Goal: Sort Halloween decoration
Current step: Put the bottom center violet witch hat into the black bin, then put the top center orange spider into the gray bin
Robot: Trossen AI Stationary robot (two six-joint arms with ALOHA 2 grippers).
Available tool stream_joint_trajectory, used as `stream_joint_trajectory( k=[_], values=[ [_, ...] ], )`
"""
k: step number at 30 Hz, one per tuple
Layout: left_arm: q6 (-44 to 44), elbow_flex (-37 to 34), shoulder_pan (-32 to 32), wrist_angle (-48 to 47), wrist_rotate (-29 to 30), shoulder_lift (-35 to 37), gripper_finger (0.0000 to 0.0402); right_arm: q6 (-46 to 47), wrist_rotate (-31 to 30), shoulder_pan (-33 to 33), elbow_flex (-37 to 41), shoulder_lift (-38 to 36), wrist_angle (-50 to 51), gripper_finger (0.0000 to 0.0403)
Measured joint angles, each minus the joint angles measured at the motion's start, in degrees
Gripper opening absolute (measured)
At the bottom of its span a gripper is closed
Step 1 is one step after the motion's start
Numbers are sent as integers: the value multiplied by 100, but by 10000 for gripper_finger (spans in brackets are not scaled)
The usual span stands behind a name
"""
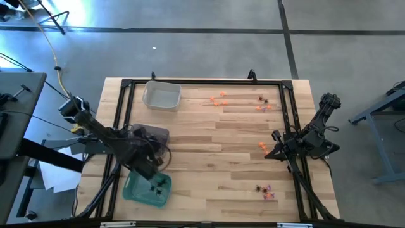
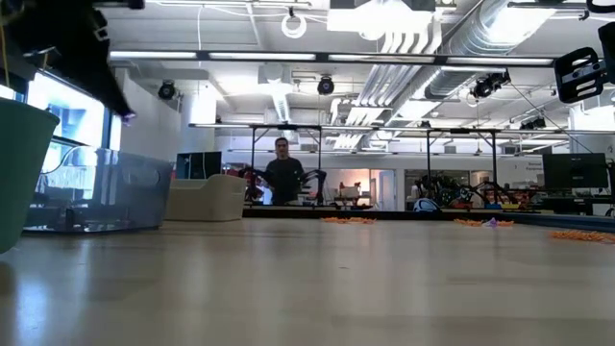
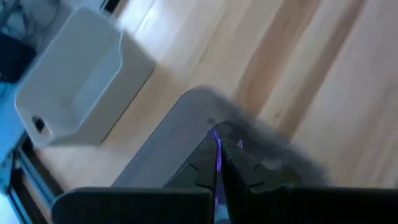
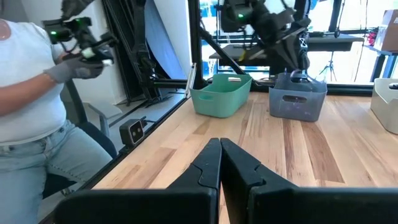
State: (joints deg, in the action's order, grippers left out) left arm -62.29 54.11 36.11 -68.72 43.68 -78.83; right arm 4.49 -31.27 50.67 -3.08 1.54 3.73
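My left gripper (image 3: 219, 163) hangs over the grey tray (image 3: 186, 130), fingers pinched on a purple trinket (image 3: 217, 149). My right gripper (image 4: 220, 163) rests closed, empty, well above the table (image 4: 311, 155).

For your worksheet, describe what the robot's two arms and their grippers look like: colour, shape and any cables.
Both arms are dark, built of jointed links. The left arm carries a pale block near its base, with a yellow cable above it. The right arm is black throughout. The left gripper and right gripper each have two dark, angular fingers tapering to tips.
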Motion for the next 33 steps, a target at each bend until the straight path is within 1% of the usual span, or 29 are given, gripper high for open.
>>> stream_joint_trajectory(
  k=[4, 8, 10, 12, 15, 20, 23, 26, 28, 30, 33],
  values=[
    [-346, -755, -63, 107, -102, 701, 0, 0, 0, 0, 1, -4, -2, 0],
    [-790, -1397, -195, 526, -332, 1258, 3, -1, 0, 0, 0, -2, 0, 0],
    [-998, -1617, -260, 783, -400, 1446, 12, 0, 0, -1, 1, -2, 2, 0],
    [-1240, -1743, -330, 931, -417, 1584, 29, -1, 1, -1, 1, -2, 2, 0],
    [-1467, -1781, -452, 957, -417, 1670, 65, 0, 0, -2, -1, -2, 2, 0],
    [-1377, -1623, -582, 1050, -420, 1706, 123, -1, 0, 0, 0, -2, 2, 0],
    [-1005, -1411, -582, 1325, -295, 1708, 141, 0, 0, -1, 1, -2, 2, 0],
    [-467, -1137, -583, 1881, 120, 1705, 146, 0, 1, 0, 0, -2, 2, 0],
    [91, -1006, -647, 2543, 332, 1665, 146, -1, 0, 0, -1, -2, 2, 0],
    [775, -944, -789, 3361, 329, 1589, 146, 0, 0, 0, -1, -2, 2, 0],
    [1789, -941, -1075, 4604, -3, 1341, 146, 0, 0, 0, 1, -2, 2, 0]
  ],
)
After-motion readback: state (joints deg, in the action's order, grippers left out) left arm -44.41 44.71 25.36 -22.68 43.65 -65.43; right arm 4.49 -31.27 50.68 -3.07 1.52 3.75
